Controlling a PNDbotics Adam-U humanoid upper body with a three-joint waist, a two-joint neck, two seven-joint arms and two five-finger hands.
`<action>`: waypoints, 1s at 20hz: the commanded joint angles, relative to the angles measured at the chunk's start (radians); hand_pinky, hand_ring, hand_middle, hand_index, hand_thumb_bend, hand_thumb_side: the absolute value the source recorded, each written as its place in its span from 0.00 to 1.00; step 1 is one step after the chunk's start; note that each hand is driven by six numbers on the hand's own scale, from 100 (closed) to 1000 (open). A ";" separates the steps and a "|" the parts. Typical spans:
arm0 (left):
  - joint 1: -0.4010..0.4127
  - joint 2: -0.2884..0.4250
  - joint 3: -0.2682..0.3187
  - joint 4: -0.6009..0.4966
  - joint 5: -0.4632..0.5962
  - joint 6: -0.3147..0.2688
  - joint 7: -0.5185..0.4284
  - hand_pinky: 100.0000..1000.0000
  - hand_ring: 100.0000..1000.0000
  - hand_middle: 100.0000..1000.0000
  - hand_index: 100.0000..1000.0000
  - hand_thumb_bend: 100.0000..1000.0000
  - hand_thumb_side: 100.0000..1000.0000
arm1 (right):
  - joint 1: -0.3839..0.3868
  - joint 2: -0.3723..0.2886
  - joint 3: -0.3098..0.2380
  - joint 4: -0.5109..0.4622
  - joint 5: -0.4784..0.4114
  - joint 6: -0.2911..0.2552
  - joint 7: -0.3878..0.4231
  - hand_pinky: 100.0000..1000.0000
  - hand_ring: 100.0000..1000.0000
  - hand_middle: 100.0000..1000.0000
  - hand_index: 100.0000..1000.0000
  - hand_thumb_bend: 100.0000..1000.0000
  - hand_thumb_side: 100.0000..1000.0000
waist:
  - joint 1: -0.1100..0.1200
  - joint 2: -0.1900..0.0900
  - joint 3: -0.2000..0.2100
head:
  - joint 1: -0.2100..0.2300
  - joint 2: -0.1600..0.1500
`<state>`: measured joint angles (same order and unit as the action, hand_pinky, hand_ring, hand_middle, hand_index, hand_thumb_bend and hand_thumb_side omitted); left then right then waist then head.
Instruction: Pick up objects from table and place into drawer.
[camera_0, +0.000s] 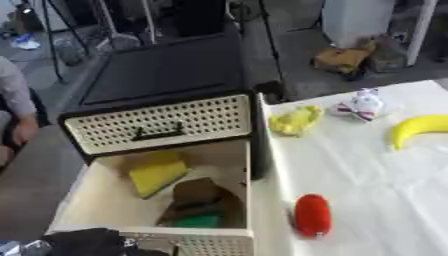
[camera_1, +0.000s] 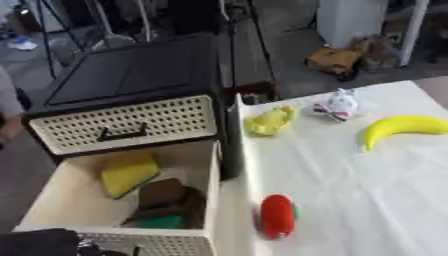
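At about seven o'clock, at the bottom edge, a dark shape is probably the robot's left hand (camera_0: 83, 242), hanging at the near rim of the open drawer (camera_0: 96, 200); I cannot tell whether its fingers are spread or curled, and nothing shows in its grasp. The right hand is not in either view.

The drawer, pulled out below a closed perforated drawer front (camera_0: 162, 124) at ten o'clock, already holds things: a yellow sponge-like block (camera_0: 157, 172) against its far left, a brown piece (camera_0: 199, 197) nearer the middle, and something green (camera_0: 199, 220) touching the brown piece's near side. So part of the job looks done.

Moving right onto the white-covered table (camera_0: 376, 200), four items remain. A red oblong object (camera_0: 312, 214) lies at five o'clock, just beside the table's left edge and closest to the drawer. A crumpled yellow thing (camera_0: 295, 120) sits at nearly three o'clock by the drawer unit's corner. A small white item with red and dark markings (camera_0: 360, 106) lies near it to the right. A banana (camera_0: 418, 127) rests at three o'clock, well apart from the drawer.

By count, roughly half is still to go; the red object seems the likeliest next pick.
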<state>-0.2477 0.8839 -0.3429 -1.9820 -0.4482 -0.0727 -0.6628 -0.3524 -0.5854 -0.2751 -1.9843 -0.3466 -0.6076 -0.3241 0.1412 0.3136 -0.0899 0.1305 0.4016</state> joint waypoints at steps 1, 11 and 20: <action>-0.015 0.019 0.005 -0.018 0.095 0.062 -0.013 0.00 0.00 0.00 1.00 0.00 0.47 | -0.010 -0.019 -0.001 -0.016 -0.005 -0.001 0.006 0.61 0.78 0.67 0.83 0.00 1.00 | -0.008 -0.019 0.003 | 0.002 -0.008; -0.045 0.021 0.027 -0.018 -0.084 -0.144 0.082 0.00 0.00 0.00 1.00 0.00 0.45 | -0.008 -0.020 -0.002 -0.016 -0.007 -0.004 0.006 0.61 0.78 0.67 0.83 0.00 1.00 | -0.012 -0.021 0.006 | 0.001 -0.007; -0.007 0.016 0.001 -0.018 0.088 0.066 -0.024 0.00 0.00 0.00 1.00 0.00 0.49 | -0.008 -0.019 -0.003 -0.016 -0.009 -0.005 0.005 0.61 0.78 0.67 0.83 0.00 1.00 | -0.013 -0.022 0.002 | 0.004 -0.009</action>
<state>-0.2528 0.8796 -0.3475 -1.9835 -0.4036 -0.0561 -0.6683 -0.3518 -0.5853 -0.2712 -1.9843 -0.3531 -0.6100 -0.3203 0.1353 0.3118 -0.0876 0.1312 0.4015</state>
